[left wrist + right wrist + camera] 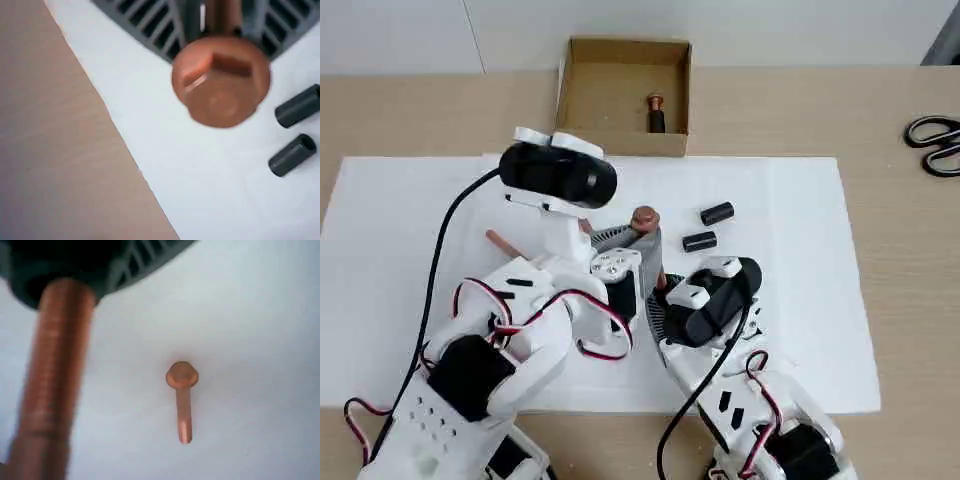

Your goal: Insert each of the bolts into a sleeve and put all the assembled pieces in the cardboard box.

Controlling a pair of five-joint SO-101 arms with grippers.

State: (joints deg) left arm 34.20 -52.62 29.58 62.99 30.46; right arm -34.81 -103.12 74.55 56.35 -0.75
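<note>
Four bolts, two free sleeves, one box, placed by the high view.

1. Held bolt: copper, hex head, mid-sheet. The left gripper has its fingers closed on it. The head juts past the jaws and the shaft runs toward 6 o'clock.
2. Two loose bolts: lie flat on the white sheet at 9 o'clock of the held bolt, partly behind the left arm.
3. Assembled piece: a bolt seated in a black sleeve, lying inside the cardboard box. The box stands at 12 o'clock, just beyond the sheet's far edge.
4. Far sleeve and near sleeve: black, on their sides, at 3 o'clock of the held bolt, close together but apart.
5. Right gripper: at 6 o'clock of the held bolt's head, by the shaft's lower end. Whether it grips cannot be told.
6. Scissors: on the bare table, far out at 2 o'clock.
</note>
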